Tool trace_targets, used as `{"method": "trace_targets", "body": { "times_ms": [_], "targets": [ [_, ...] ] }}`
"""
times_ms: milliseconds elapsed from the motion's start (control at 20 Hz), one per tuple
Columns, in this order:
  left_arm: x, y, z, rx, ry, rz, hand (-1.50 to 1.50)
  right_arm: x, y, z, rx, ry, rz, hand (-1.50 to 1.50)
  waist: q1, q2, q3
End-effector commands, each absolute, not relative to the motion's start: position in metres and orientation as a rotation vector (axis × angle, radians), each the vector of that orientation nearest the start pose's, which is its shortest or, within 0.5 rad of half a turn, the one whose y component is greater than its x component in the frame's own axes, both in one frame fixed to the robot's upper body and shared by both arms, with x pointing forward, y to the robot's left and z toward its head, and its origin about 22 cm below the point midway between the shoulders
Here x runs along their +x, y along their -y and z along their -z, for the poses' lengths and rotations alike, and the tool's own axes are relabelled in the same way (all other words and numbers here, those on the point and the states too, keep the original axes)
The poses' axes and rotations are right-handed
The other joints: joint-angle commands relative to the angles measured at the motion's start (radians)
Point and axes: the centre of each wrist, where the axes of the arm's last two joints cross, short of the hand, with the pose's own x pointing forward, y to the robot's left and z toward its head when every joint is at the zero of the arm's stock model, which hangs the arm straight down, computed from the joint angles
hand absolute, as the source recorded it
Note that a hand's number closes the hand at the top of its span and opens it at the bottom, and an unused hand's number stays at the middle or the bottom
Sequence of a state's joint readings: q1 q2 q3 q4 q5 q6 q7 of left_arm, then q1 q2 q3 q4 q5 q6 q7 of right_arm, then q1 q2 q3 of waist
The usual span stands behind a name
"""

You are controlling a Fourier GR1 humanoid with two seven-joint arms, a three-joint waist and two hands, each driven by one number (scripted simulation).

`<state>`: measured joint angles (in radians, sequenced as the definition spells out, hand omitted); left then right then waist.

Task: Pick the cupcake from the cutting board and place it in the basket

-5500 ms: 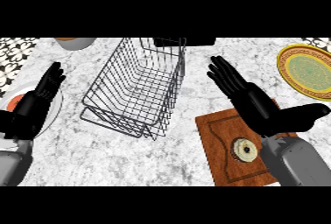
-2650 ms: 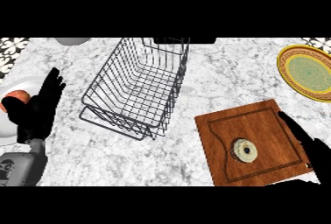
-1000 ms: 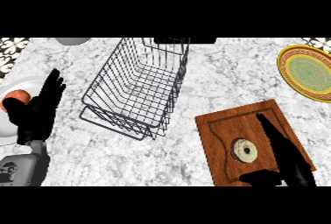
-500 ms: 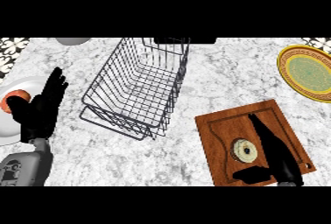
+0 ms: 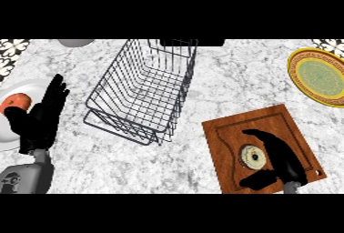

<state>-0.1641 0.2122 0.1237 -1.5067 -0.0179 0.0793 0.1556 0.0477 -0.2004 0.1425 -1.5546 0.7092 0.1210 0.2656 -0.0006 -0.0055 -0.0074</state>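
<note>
Closing over the cupcake (image 5: 254, 156) since half a second earlier, the right hand (image 5: 285, 161) now brackets it. The left hand (image 5: 40, 120) rests open at the left edge, the basket (image 5: 144, 93) mid-counter. The cupcake sits on the cutting board (image 5: 282, 123), just left of the nearer right hand's unclenched palm.

No writing, number or brand can be read anywhere. The yellow plate (image 5: 321, 77), well right of the basket (image 5: 144, 91), carries only an ornamental ring. Dark marks on the grey left forearm (image 5: 25, 178), below-left of the basket, are too small to tell.
</note>
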Motion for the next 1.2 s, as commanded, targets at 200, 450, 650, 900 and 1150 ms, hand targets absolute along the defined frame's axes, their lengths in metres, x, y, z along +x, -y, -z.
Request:
{"method": "trace_targets", "body": {
  "times_ms": [200,450,650,900,1150],
  "targets": [
    [0.273,-0.303,-0.042,0.285,1.512,0.026,0.00,0.226,0.252,0.029,-0.496,1.119,-0.861,1.50,0.002,0.005,0.007],
    [0.290,-0.285,-0.063,0.267,1.513,0.027,0.00,0.220,0.230,0.033,-0.508,1.139,-0.860,1.50,-0.001,0.005,0.008],
    [0.292,-0.296,-0.063,0.275,1.519,0.048,0.00,0.202,0.134,0.036,-0.405,1.215,-0.945,1.50,0.020,0.007,0.008],
    [0.292,-0.274,-0.056,0.214,1.551,0.098,0.00,0.194,0.090,0.017,-0.308,1.277,-1.108,1.50,0.104,0.021,0.010],
    [0.295,-0.273,-0.055,0.218,1.543,0.097,0.00,0.169,0.061,0.006,-0.232,1.412,-0.959,1.50,0.093,0.020,0.017]
  ]
}}
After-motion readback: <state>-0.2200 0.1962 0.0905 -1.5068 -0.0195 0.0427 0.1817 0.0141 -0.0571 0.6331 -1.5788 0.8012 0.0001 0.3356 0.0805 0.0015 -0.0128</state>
